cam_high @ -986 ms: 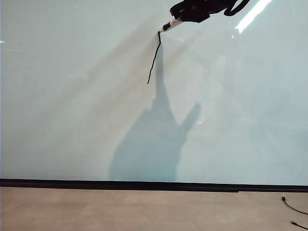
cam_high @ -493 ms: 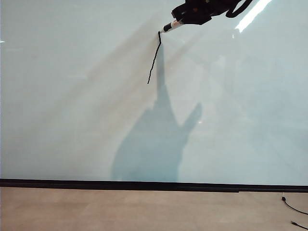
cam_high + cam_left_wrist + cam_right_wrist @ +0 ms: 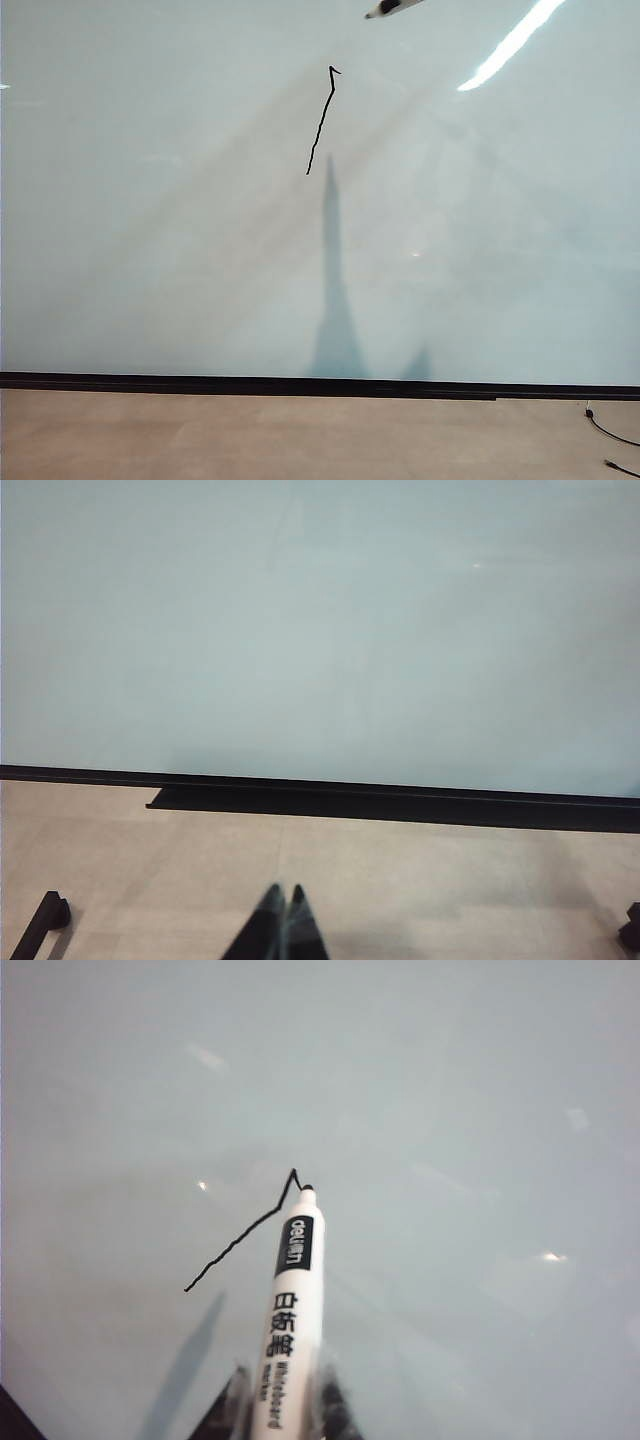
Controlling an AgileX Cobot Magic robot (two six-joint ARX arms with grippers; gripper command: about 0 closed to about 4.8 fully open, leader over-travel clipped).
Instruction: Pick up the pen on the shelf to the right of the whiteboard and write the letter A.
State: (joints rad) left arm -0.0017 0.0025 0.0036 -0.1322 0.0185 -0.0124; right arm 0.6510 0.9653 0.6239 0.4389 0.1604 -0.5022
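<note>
- Since the earlier frames, the right arm has risen almost out of the exterior view; only the pen (image 3: 392, 6) shows at the upper edge, now clear of the whiteboard (image 3: 150, 250) and up and to the right of the stroke's top.
- 1 black stroke (image 3: 321, 120) stands on the whiteboard: a slanted line with a small hook at its top, so the letter A is not complete.
- Wide bare whiteboard lies on all sides of the stroke; the black strip (image 3: 300, 384) bounds the whiteboard below, with tan floor (image 3: 250, 435) under it.
- From the right wrist view, the right gripper (image 3: 283, 1400) is clamped on the pen (image 3: 293, 1300), fingers either side of the barrel.
- 1 pen: its long axis runs straight out from the gripper, black tip toward the whiteboard (image 3: 480, 1110), next to the hook of the stroke (image 3: 245, 1232).
- Down by the floor, the left gripper (image 3: 284, 920) sits in front of the whiteboard's (image 3: 320, 630) black strip, fingertips pressed together, holding nothing.
</note>
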